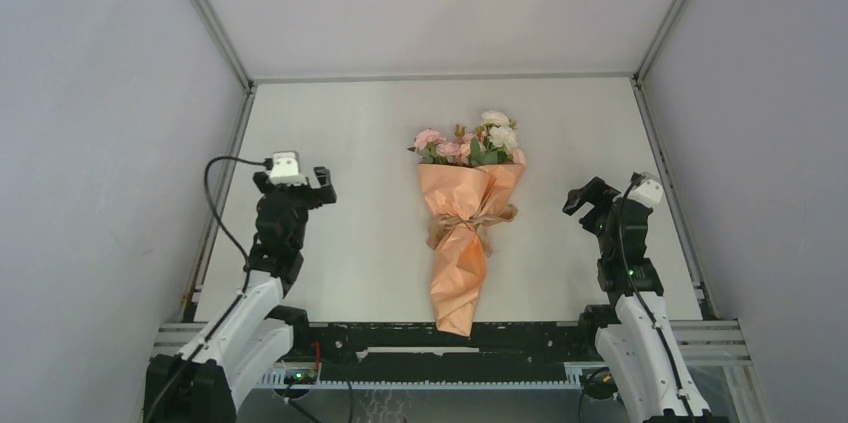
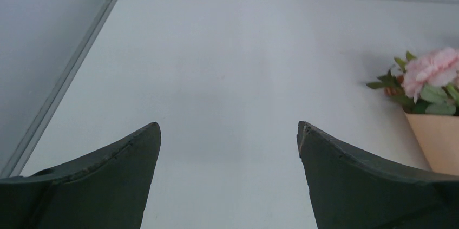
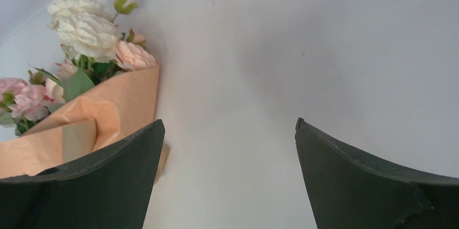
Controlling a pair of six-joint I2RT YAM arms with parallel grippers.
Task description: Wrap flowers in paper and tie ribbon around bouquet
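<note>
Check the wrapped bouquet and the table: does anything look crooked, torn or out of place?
Nothing looks torn or spilled. The bouquet lies on the table, its ribbon tied around the middle. One small point: its narrow tip seems to reach over the table's near edge, onto the black rail.

I see both arms in two tones: white shells (image 1: 245, 315) far below each claw and black jointed segments (image 1: 280, 228) just behind it. A small white camera block (image 1: 285, 165) caps the back of the left gripper (image 2: 228, 131), and a thin black cable (image 1: 213, 198) loops from it. The right gripper (image 3: 227, 126) has a matching block. The fingers (image 2: 108, 180) are matte charcoal wedges curving to a point, with scuffed edges. A green light (image 1: 630, 271) glows below the right claw.
</note>
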